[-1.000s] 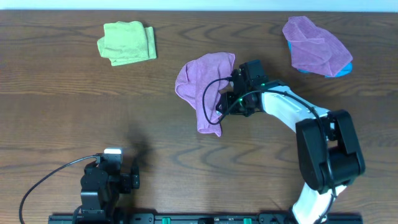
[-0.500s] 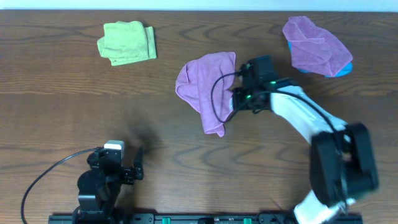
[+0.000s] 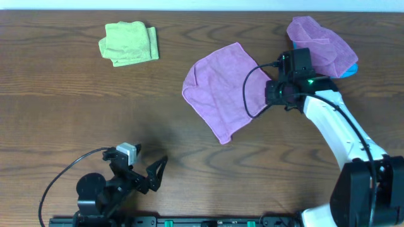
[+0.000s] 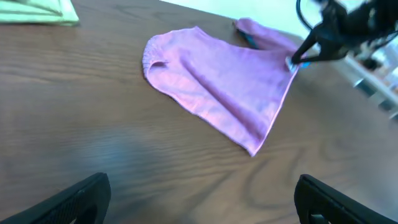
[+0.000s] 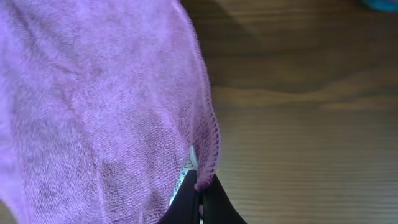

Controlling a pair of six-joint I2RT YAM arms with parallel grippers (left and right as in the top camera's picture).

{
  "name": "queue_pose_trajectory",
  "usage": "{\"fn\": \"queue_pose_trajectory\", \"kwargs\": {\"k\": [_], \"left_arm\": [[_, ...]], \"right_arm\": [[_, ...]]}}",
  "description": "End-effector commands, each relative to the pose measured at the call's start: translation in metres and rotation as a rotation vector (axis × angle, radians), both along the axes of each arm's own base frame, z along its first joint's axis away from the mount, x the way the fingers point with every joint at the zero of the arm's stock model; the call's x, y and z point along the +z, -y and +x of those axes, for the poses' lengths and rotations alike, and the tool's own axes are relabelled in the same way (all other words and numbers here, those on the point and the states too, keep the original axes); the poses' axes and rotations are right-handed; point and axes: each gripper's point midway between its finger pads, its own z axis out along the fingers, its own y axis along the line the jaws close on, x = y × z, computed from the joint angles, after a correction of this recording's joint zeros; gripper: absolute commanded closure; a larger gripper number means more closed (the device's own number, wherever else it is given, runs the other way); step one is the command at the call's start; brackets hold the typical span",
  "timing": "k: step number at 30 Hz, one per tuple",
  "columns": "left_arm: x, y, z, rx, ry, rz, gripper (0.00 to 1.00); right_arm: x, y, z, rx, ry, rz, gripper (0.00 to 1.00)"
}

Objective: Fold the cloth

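A purple cloth [image 3: 224, 88] lies spread across the table's middle, its right corner lifted. My right gripper [image 3: 270, 89] is shut on that corner; in the right wrist view the cloth's hemmed edge [image 5: 208, 146] is pinched between the shut fingers [image 5: 199, 198]. The cloth also shows in the left wrist view [image 4: 217, 87]. My left gripper [image 3: 151, 175] is open and empty, raised above the table's front left, well apart from the cloth; its two fingertips show at the bottom corners of the left wrist view [image 4: 202, 202].
A folded green cloth [image 3: 128, 42] lies at the back left. A second purple cloth [image 3: 319, 47] is draped over a blue object [image 3: 348, 69] at the back right, close behind my right arm.
My right gripper has pulled the cloth's corner to the right and back, opening the bunched cloth out flat. My left gripper has turned toward the cloth.
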Motion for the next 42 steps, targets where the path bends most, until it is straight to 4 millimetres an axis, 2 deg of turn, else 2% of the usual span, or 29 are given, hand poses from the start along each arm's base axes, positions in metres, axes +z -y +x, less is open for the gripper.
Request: {"fn": "queue_pose_trajectory", "kwargs": {"k": [1,8,12,18,21,23,26,28,31,35,38,42], "left_arm": [[0.005,0.005,-0.002,0.006,-0.059,-0.111,0.05],[-0.016,0.003,0.002,0.078,-0.264,-0.210,0.05],[-0.054,0.005,0.001,0.143,-0.553,-0.283,0.05],[-0.069,0.035,0.008,0.046,-0.755,-0.345,0.04],[-0.070,0.057,0.012,-0.029,-0.821,-0.320,0.04],[-0.063,0.080,0.019,-0.115,-0.814,-0.296,0.04],[-0.063,0.094,0.033,-0.126,-0.788,-0.302,0.04],[-0.064,0.097,0.039,-0.083,-0.835,-0.361,0.05],[-0.068,0.092,0.057,0.073,-0.900,-0.466,0.05],[-0.062,0.096,0.071,0.086,-0.869,-0.523,0.05],[-0.069,0.097,0.074,0.122,-0.920,-0.563,0.05],[-0.088,0.104,0.071,0.188,-1.029,-0.600,0.04]], "right_arm": [[0.008,0.023,0.006,-0.031,0.033,-0.102,0.99],[0.009,0.026,0.007,-0.034,0.038,-0.123,0.99],[0.009,0.026,0.007,-0.034,0.037,-0.123,0.99],[0.008,0.025,0.005,-0.031,0.030,-0.120,0.99],[0.007,0.025,0.003,-0.030,0.021,-0.122,0.99],[0.007,0.025,0.002,-0.030,0.017,-0.122,0.99],[0.006,0.025,0.001,-0.027,0.010,-0.119,0.99],[0.005,0.024,0.000,-0.025,0.005,-0.114,0.99],[0.005,0.023,-0.001,-0.021,0.000,-0.110,0.99],[0.004,0.022,-0.003,-0.018,-0.007,-0.105,0.99],[0.004,0.022,-0.003,-0.018,-0.006,-0.104,0.99],[0.004,0.022,-0.003,-0.018,-0.006,-0.105,0.99]]}}
